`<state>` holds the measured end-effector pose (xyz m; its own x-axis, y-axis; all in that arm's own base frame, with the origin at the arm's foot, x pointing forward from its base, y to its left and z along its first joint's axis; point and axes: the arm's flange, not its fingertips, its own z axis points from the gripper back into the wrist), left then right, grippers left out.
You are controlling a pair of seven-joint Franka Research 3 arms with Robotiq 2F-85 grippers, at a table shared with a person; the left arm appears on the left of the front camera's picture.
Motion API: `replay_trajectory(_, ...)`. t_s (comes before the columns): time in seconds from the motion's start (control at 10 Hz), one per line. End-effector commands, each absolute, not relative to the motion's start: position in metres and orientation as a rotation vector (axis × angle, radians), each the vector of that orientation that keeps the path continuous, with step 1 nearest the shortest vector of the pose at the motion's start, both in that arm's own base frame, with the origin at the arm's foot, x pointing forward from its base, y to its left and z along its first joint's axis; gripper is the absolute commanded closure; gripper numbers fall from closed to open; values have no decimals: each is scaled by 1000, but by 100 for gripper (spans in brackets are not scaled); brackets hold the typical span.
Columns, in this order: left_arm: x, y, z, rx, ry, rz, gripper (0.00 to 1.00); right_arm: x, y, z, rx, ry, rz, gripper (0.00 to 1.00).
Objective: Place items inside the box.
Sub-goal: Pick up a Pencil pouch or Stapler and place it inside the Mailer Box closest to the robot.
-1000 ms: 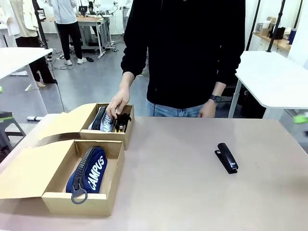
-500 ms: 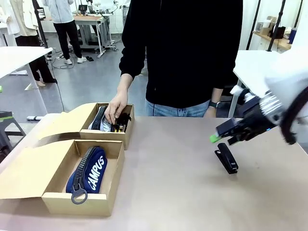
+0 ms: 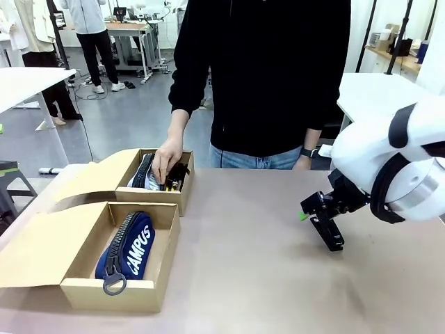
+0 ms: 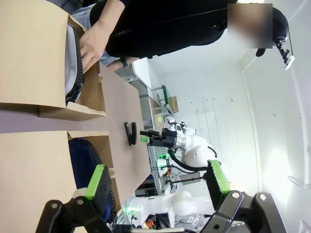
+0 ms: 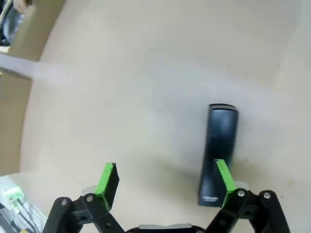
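The pouch [image 3: 128,249] lies in the box [image 3: 90,292] at the near left, whose flap lid is open. The left gripper [image 4: 156,171], fingers spread wide and holding nothing, looks along both boxes. Farther right, the right gripper [image 3: 315,211] hangs just over the stapler [image 3: 332,236] on the table [image 3: 243,278], fingers wide apart and empty, one pad above the stapler's end. Beyond, a person's hand [image 3: 165,158] reaches into the smaller box [image 3: 153,198]

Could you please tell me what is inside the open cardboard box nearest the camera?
A navy zip pouch lettered CAMPUS lies lengthwise inside the box, its ring pull toward the near wall. Bare floor shows beside it; whatever might lie under the pouch is covered.
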<state>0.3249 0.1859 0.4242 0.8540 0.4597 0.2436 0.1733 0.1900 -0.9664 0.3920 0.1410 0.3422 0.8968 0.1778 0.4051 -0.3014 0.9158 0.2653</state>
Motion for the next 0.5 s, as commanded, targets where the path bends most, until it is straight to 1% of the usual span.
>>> replay_trajectory(0.0, 323, 186, 424, -1392, -571, 194, 0, 354, 119, 312, 250, -365, 259, 0)
replay_trajectory(0.4, 323, 186, 424, -1392, -571, 194, 0, 360, 110, 298, 170, -330, 281, 0)
